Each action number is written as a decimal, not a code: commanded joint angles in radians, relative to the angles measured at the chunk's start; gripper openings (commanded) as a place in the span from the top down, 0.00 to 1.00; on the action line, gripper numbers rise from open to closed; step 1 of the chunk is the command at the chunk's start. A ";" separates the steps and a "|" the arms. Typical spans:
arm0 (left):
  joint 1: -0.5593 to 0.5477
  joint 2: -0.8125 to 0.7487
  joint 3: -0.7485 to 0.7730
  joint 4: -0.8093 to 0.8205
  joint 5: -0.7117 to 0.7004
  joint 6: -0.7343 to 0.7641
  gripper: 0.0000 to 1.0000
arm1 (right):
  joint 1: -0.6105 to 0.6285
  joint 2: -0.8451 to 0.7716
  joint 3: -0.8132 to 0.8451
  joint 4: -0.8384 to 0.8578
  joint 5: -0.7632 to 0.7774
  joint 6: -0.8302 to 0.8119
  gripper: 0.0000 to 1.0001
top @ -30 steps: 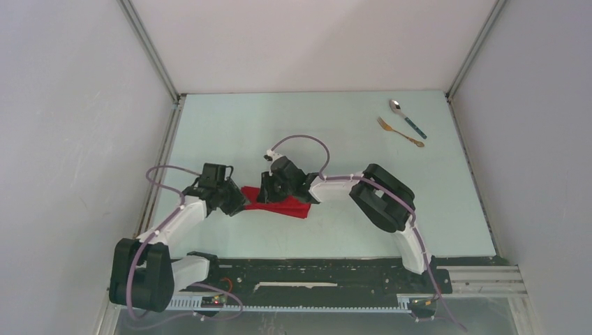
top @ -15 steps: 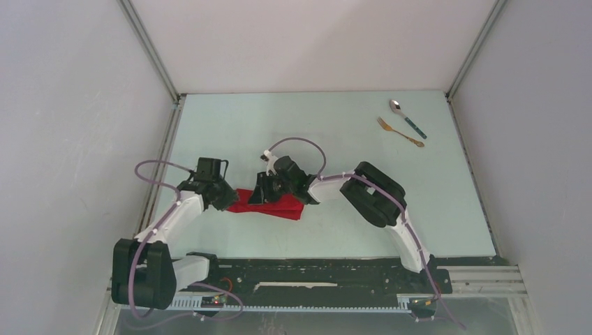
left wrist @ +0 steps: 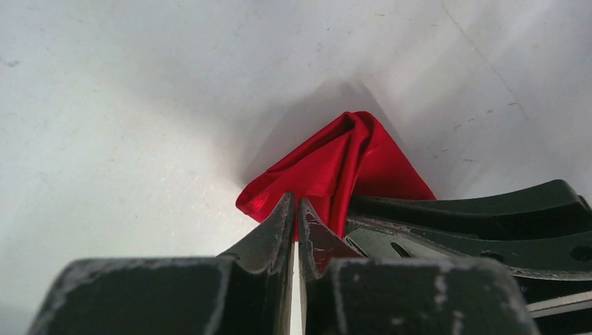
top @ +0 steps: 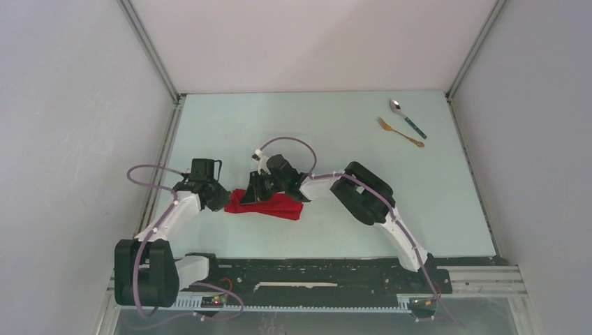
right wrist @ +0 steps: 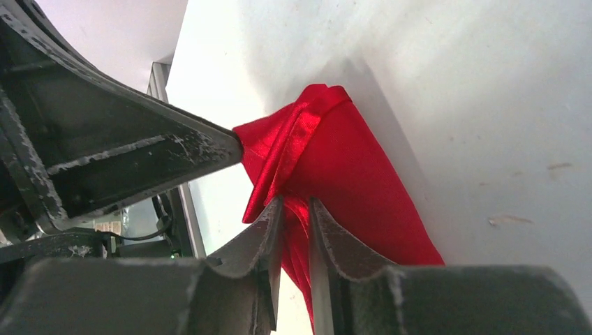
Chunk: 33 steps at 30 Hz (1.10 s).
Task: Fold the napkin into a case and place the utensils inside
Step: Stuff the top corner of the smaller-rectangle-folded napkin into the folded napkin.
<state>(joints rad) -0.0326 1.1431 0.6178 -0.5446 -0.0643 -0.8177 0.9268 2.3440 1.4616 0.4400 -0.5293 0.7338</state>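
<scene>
The bright red napkin [top: 279, 207] lies bunched into a short folded strip on the table, left of centre. My left gripper [top: 225, 201] sits at its left end, and in the left wrist view its jaws [left wrist: 294, 204] are pinched on a fold of the napkin [left wrist: 335, 160]. My right gripper [top: 251, 195] is right beside it, over the strip's left part. Its jaws [right wrist: 297, 209] are shut on layered folds of the napkin [right wrist: 349, 181]. The utensils lie far off at the back right: a teal-handled spoon [top: 408, 117] and a gold fork [top: 400, 132].
The two grippers are almost touching; the right one's fingers [left wrist: 489, 223] fill the left wrist view's right side. The left metal frame rail [top: 162, 160] runs close to the left arm. The black base rail [top: 314, 272] spans the near edge.
Both grippers have shifted left and slightly back, dragging the napkin with them. The left jaws have closed onto the cloth's left end.
</scene>
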 commanded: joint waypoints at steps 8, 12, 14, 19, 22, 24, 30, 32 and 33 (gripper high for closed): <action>0.008 0.133 0.059 0.074 -0.029 0.020 0.92 | 0.039 0.082 0.106 -0.019 0.014 0.023 0.77; 0.011 0.187 0.065 0.130 -0.046 0.016 0.92 | 0.049 0.128 0.130 0.019 0.003 0.073 0.80; 0.011 0.229 0.072 0.163 -0.024 0.033 0.93 | 0.058 0.157 0.167 -0.005 -0.001 0.087 0.81; -0.002 0.211 0.076 0.212 -0.024 0.101 0.85 | 0.066 0.150 0.110 0.031 0.046 0.153 0.82; -0.002 0.257 0.110 0.240 0.070 0.097 0.81 | 0.070 0.128 0.050 0.088 0.097 0.205 0.81; -0.023 0.316 0.140 0.248 0.133 0.085 0.81 | 0.067 0.122 0.049 0.091 0.106 0.215 0.80; -0.055 0.184 0.135 0.103 -0.034 0.090 0.75 | 0.036 0.062 0.015 0.046 0.111 0.171 0.78; -0.054 0.096 0.108 0.074 -0.059 0.098 0.70 | 0.028 0.036 -0.008 0.046 0.086 0.142 0.78; -0.053 0.060 0.100 0.047 -0.064 0.104 0.68 | 0.024 0.023 -0.018 0.040 0.080 0.131 0.77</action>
<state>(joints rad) -0.0746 1.3727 0.7311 -0.4519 -0.0830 -0.7242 0.9565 2.4245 1.4982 0.5678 -0.4271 0.9241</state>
